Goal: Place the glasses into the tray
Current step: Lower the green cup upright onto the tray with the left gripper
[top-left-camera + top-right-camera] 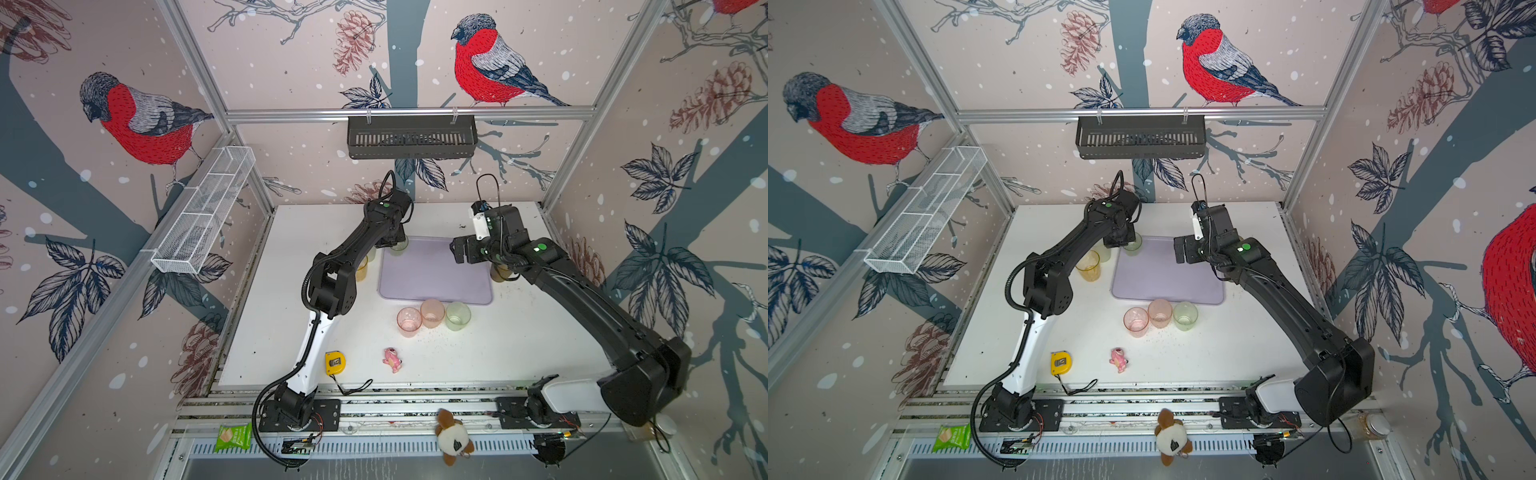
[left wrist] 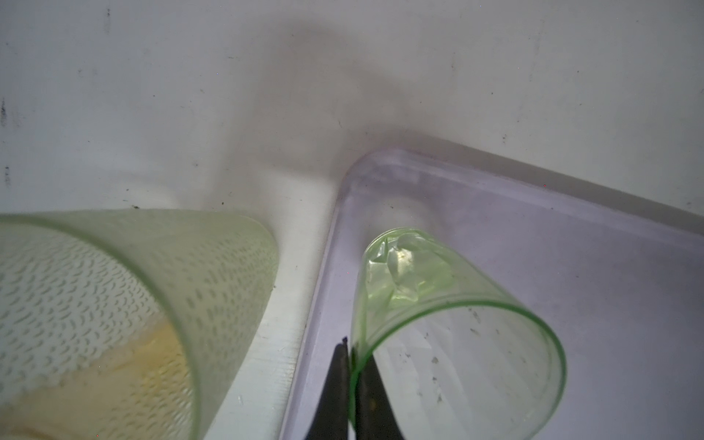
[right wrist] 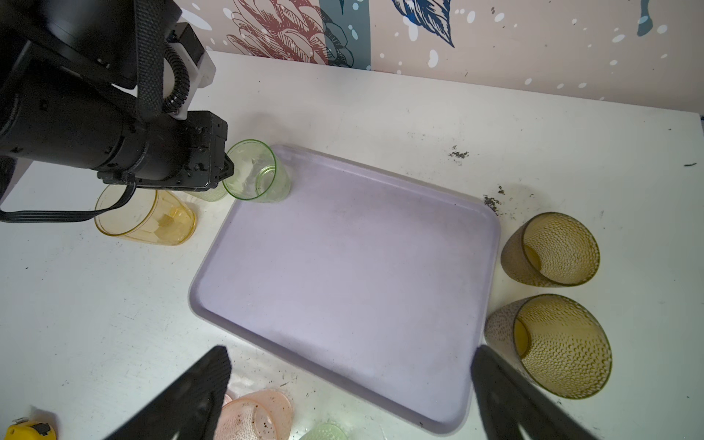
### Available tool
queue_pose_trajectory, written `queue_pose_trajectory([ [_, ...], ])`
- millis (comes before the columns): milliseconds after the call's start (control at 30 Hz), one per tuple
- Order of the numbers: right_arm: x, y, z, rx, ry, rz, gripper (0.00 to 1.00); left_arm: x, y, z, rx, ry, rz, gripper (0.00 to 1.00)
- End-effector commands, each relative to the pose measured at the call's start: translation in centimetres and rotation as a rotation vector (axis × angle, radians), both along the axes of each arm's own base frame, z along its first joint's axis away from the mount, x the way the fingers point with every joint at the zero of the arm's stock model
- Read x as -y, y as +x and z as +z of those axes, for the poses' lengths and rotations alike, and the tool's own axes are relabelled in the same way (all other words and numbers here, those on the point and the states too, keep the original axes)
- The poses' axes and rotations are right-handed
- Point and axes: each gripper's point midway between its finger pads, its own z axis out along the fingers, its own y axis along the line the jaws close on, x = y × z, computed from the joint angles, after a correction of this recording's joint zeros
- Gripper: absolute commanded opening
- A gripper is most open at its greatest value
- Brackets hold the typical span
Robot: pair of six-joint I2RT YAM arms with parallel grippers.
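Observation:
The lavender tray (image 1: pixel 436 274) (image 3: pixel 343 285) lies mid-table. My left gripper (image 2: pixel 352 365) is shut on the rim of a clear green glass (image 2: pixel 457 343) (image 3: pixel 253 175) that stands in the tray's far left corner. Beside it, off the tray, are a frosted whitish-green glass (image 2: pixel 114 324) and an amber-yellow glass (image 3: pixel 144 221). Two pink glasses (image 1: pixel 409 322) (image 1: pixel 432 313) and a pale green glass (image 1: pixel 458 316) stand along the tray's near edge. Two brown glasses (image 3: pixel 550 249) (image 3: pixel 548 346) stand at its right. My right gripper (image 3: pixel 350 358) hangs open and empty above the tray's right side.
A yellow tape measure (image 1: pixel 335 363) and a pink toy (image 1: pixel 392 359) lie near the front. A plush toy (image 1: pixel 453 436) and a green snack packet (image 1: pixel 233 437) sit on the front rails. A black slotted basket (image 1: pixel 411 137) and a white wire basket (image 1: pixel 203 216) hang on the walls.

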Motion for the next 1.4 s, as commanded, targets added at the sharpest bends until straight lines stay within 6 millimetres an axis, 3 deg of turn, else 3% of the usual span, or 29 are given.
queue_pose_trajectory([
  [0, 0.2, 0.3, 0.2, 0.014, -0.008, 0.001, 1.0, -0.2, 0.6, 0.1, 0.021, 0.007, 0.006, 0.01],
  [733, 0.5, 1.3, 0.5, 0.022, -0.003, 0.003, 1.0, 0.0, 0.5, -0.5, 0.001, -0.008, 0.004, 0.05],
  [967, 0.9, 1.3, 0.4, 0.022, 0.0, -0.006, 1.0, 0.1, 0.6, -0.5, 0.006, -0.012, 0.002, 0.14],
  [1367, 1.0, 1.6, 0.6, 0.025, 0.001, -0.009, 1.0, 0.4, 0.7, -0.2, 0.014, -0.027, 0.002, 0.17],
])
